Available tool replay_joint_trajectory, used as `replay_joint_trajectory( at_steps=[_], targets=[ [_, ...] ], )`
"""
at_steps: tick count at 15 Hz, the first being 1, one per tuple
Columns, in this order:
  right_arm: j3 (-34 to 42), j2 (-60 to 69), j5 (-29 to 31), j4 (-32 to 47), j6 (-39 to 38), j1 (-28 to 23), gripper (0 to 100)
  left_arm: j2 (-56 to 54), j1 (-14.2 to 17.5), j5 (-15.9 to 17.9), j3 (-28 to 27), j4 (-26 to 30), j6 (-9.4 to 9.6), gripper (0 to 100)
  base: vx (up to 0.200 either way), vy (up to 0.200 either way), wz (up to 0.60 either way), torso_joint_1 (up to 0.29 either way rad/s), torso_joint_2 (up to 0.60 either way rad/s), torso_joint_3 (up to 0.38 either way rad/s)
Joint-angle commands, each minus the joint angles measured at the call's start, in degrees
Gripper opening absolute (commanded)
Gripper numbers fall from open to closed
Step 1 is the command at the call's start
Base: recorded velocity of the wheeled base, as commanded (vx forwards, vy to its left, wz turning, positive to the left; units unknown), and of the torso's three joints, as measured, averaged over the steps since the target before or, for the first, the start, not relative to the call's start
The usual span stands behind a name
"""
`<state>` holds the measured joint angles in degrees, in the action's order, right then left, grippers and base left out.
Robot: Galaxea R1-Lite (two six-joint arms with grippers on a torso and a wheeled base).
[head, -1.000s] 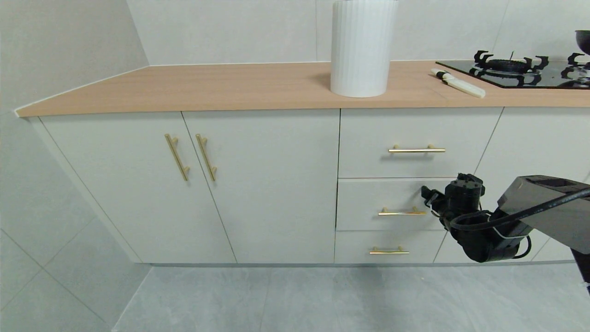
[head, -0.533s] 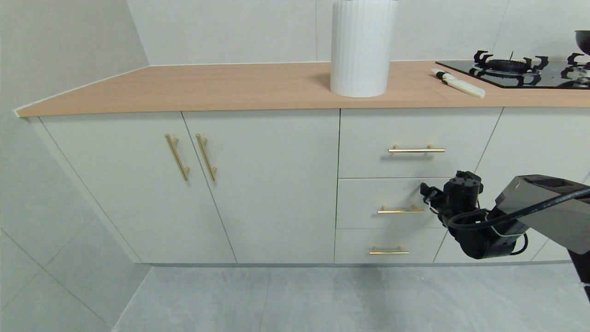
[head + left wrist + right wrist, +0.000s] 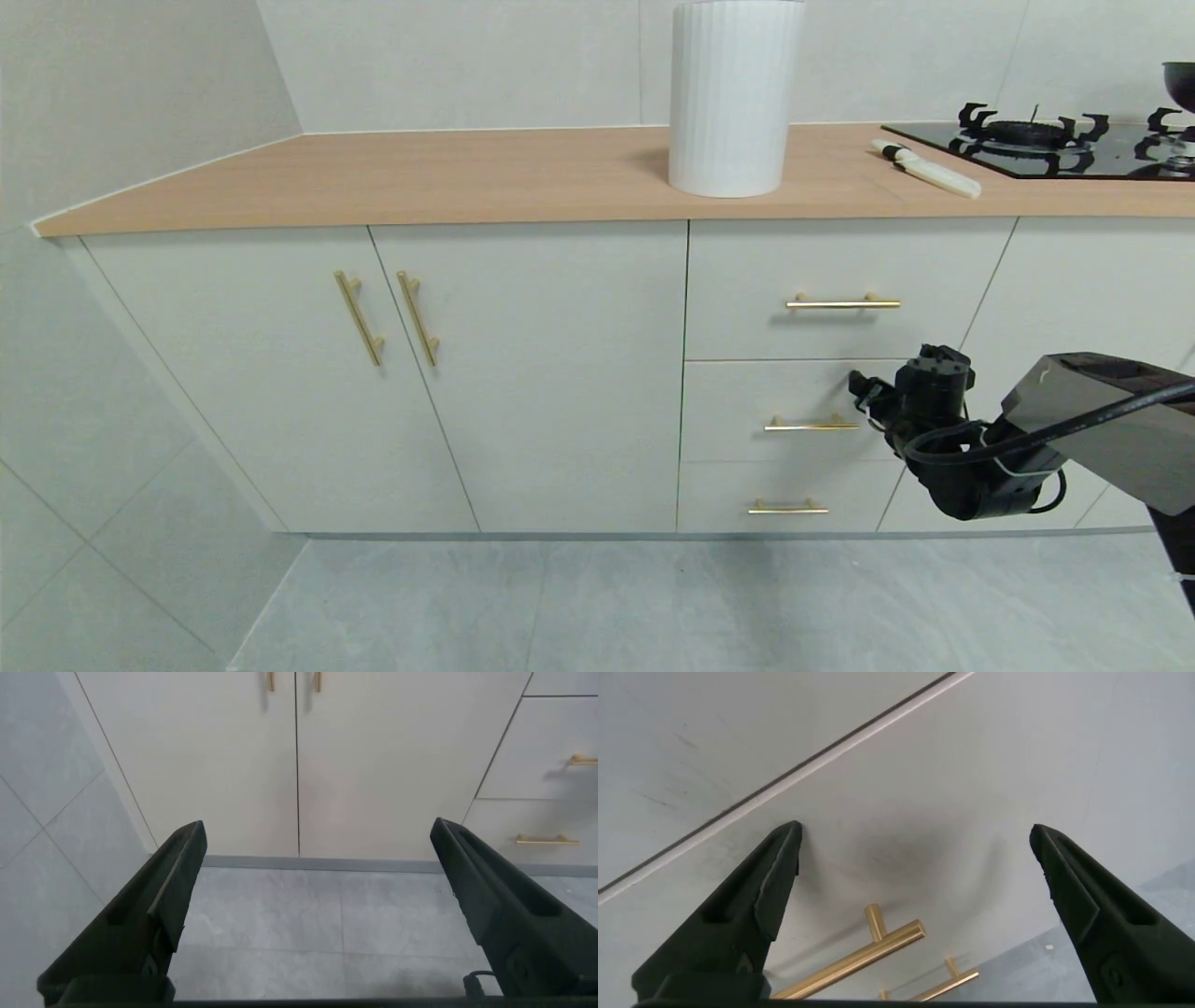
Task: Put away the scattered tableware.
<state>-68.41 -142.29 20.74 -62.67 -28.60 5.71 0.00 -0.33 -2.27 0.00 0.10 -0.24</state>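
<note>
A white-handled knife (image 3: 926, 168) lies on the wooden countertop (image 3: 420, 177) beside the stove. My right gripper (image 3: 864, 399) hovers low in front of the middle drawer (image 3: 747, 397), at the right end of its gold handle (image 3: 810, 426). In the right wrist view the gripper (image 3: 913, 838) is open, its jaws spread wide against the drawer front, and the gold handle (image 3: 864, 955) lies between them untouched. My left gripper (image 3: 318, 831) is open and empty, low above the floor, facing the foot of the cabinet doors (image 3: 299, 756).
A tall white ribbed container (image 3: 730, 98) stands on the counter to the left of the knife. A black gas stove (image 3: 1055, 140) sits at the far right. The top drawer (image 3: 840, 289) and bottom drawer (image 3: 784, 499) look closed. Grey tiled floor (image 3: 597, 607) lies open below.
My right gripper has crept slightly up and left, closer to the middle drawer front. The drawer handle has shifted a touch upward in view. The knife and container have not moved.
</note>
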Motion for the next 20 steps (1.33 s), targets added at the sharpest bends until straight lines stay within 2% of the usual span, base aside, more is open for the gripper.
replay_joint_trajectory(
  at_steps=[1, 3, 7, 11, 15, 18, 20],
  targets=[
    [0.8, 1.2, 0.1, -0.1, -0.1, 0.0, 100, 0.0, 0.0, 0.0, 0.0, 0.0, -0.02, 100, 0.0, 0.0, 0.0, 0.0, 0.0, 0.0],
    [5.9, 4.7, -1.4, 0.1, 0.0, 0.0, 100, 0.0, 0.1, 0.0, 0.0, 0.0, -0.02, 100, 0.0, 0.0, 0.0, 0.0, 0.0, 0.0],
    [23.9, 23.5, -14.1, 0.7, 1.7, 0.4, 100, 0.0, 0.0, 0.0, 0.0, 0.1, -0.02, 100, 0.0, 0.0, 0.0, 0.0, 0.0, 0.0],
    [35.6, 45.3, -13.7, 4.3, 14.5, 0.8, 100, 0.0, 0.0, 0.0, 0.0, 0.0, -0.02, 100, 0.0, 0.0, 0.0, 0.0, 0.0, 0.0],
    [45.6, 71.8, -11.2, 17.1, 23.8, 2.1, 100, 0.0, 0.0, 0.0, 0.0, 0.0, -0.02, 100, 0.0, 0.0, 0.0, 0.0, 0.0, 0.0],
    [45.9, 87.8, -10.5, 28.0, 23.8, 1.9, 100, 0.0, 0.0, 0.0, 0.0, 0.1, -0.02, 100, 0.0, 0.0, 0.0, 0.0, 0.0, 0.0],
    [45.8, 100.6, -10.9, 40.6, 24.7, 1.9, 100, 0.0, 0.0, 0.0, 0.0, 0.0, -0.02, 100, 0.0, 0.0, 0.0, 0.0, 0.0, 0.0]
  ],
)
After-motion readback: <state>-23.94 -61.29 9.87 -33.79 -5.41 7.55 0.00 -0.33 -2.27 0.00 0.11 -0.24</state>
